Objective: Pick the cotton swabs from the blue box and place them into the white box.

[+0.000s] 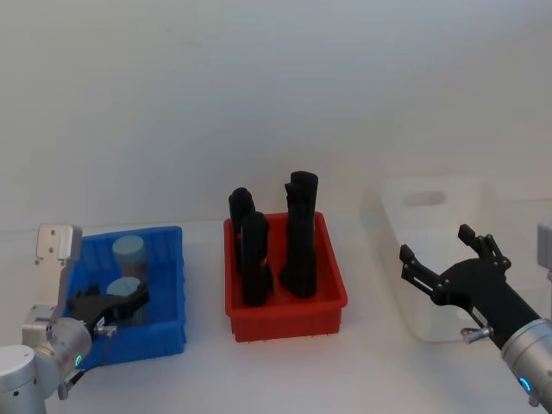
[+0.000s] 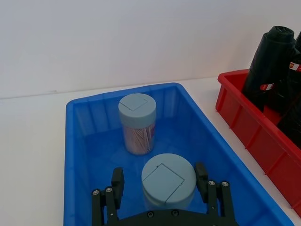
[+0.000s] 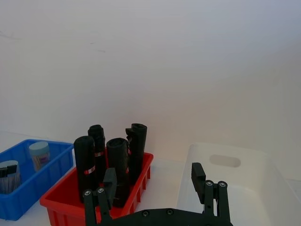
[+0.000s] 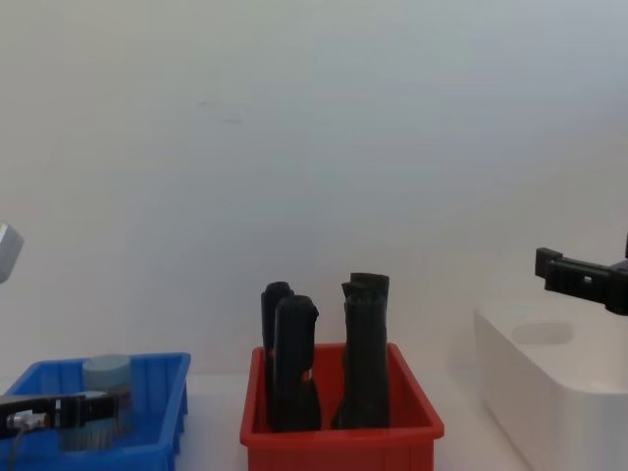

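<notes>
Left gripper (image 2: 159, 173): open, jaws straddling nearer cotton swabs jar (image 2: 168, 184) in blue box (image 2: 75, 141), ready to grasp. Second jar (image 2: 137, 121) behind, toward far wall. Right gripper (image 1: 435, 244): open, idle by white box (image 1: 392, 207).

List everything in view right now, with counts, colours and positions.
cotton swabs: two clear jars, pale blue-grey lids, upright in the blue box
blue box: one, bright blue, table's left
red bin: one, red, centre
black bars: four, black, standing in the red bin
white box: one, white, right
table: one, white, under all three bins
left gripper: black, inside the blue box, fingers open either side of the nearer jar
right gripper: black, fingers open, raised by the white box's near side
</notes>
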Available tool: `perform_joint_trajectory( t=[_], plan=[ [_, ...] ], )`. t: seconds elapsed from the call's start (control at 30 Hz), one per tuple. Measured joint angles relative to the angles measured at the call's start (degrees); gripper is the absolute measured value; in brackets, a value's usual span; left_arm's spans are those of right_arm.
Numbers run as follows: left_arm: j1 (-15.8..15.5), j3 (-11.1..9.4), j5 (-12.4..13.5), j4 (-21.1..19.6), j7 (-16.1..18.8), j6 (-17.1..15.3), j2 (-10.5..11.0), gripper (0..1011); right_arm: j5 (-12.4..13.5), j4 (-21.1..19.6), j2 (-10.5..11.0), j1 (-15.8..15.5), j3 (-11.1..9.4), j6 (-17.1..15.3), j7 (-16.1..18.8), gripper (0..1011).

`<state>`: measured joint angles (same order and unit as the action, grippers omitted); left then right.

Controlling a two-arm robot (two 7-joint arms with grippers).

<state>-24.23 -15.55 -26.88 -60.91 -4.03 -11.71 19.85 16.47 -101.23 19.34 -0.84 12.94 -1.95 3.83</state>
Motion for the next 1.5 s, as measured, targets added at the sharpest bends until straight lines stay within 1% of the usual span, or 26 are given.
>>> perform_joint_trajectory(
  t=[0.07,0.17,0.2,0.27,0.3,0.33,0.37,0.6,0.8,1.0,1.1,1.13,1.33,1.43,1.5],
  plan=[
    [-0.05,0.04,-0.08,0.25,-0.30,0.27,-0.04,944,0.00,0.00,0.00,0.00,0.00,0.00,0.00,1002],
    [-0.09,0.07,-0.09,0.47,-0.66,0.61,-0.08,869,0.00,0.00,0.00,0.00,0.00,0.00,0.00,1001],
    [-0.14,0.10,-0.09,0.65,-0.87,0.81,-0.12,816,0.00,0.00,0.00,0.00,0.00,0.00,0.00,1002],
    [-0.21,0.11,-0.10,0.81,-1.10,1.01,-0.14,784,0.00,0.00,0.00,0.00,0.00,0.00,0.00,1002],
    [-0.27,0.14,-0.13,0.97,-1.35,1.20,-0.18,746,0.00,0.00,0.00,0.00,0.00,0.00,0.00,1001],
    [-0.28,0.14,-0.13,1.02,-1.44,1.27,-0.20,730,0.00,0.00,0.00,0.00,0.00,0.00,0.00,1002],
    [-0.32,0.16,-0.15,1.11,-1.54,1.34,-0.21,679,0.00,0.00,0.00,0.00,0.00,0.00,0.00,1002],
    [-0.44,0.26,-0.22,1.10,-2.50,1.71,-0.30,669,0.00,0.00,0.00,0.00,0.00,0.00,0.00,1001],
    [-0.17,0.36,-0.02,-0.71,-3.04,1.76,-0.13,669,0.00,0.00,0.00,0.00,0.00,0.00,0.00,1002],
    [0.45,0.52,0.98,-4.90,-3.71,1.28,0.40,669,0.00,0.00,0.00,0.00,0.00,0.00,0.00,1001],
    [0.81,0.57,1.94,-8.12,-4.38,0.39,0.82,669,0.00,0.00,0.00,0.00,0.00,0.00,0.00,1002],
    [0.81,0.57,1.94,-8.12,-4.38,0.39,0.82,669,0.00,0.00,0.00,0.00,0.00,0.00,0.00,1001],
    [1.30,0.56,3.73,-14.18,-6.18,-2.44,1.49,669,0.00,0.00,0.00,0.00,0.00,0.00,0.00,1002],
    [1.44,0.50,4.12,-16.23,-6.78,-3.64,1.69,669,0.00,0.00,0.00,0.00,0.00,0.00,0.00,1001],
    [1.54,0.45,4.43,-18.05,-7.51,-5.04,1.86,669,0.00,0.00,0.00,0.00,0.00,0.00,0.00,1002]
  ],
)
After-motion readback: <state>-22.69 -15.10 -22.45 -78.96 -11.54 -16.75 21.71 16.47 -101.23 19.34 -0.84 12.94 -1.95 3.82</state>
